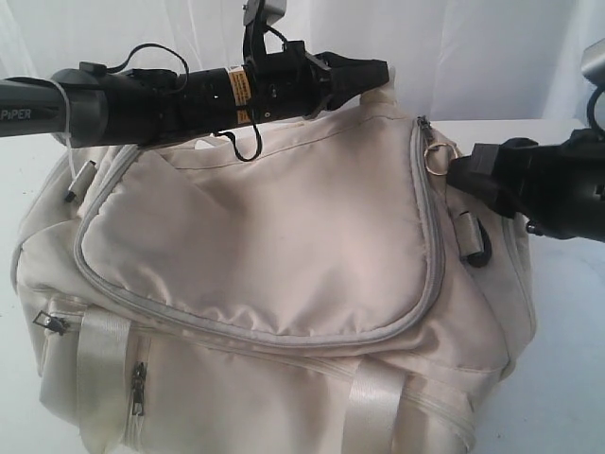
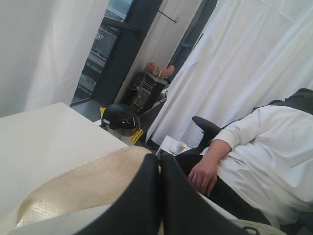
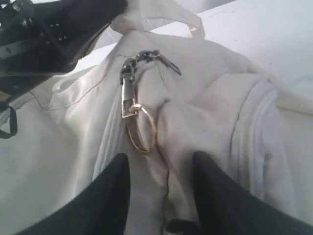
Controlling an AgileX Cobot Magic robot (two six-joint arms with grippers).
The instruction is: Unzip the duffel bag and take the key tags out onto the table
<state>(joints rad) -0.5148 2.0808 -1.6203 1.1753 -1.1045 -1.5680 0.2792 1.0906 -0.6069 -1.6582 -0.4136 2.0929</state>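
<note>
Hovering near zipper ring (image 3: pixel 142 128), right jaws parted, table (image 1: pixel 567 369) beside duffel bag (image 1: pixel 255 246)

The left arm (image 1: pixel 113 109) reaches level from the left across the top of the exterior view. Its wrist is straight and the left tool (image 1: pixel 373 71) points right, its fingers (image 2: pixel 142 196) pressed flat together. The right arm (image 1: pixel 567 194) comes in lower from the right, and the right tool (image 1: pixel 460 173) points left with both fingers parted, gripping nothing.
</note>
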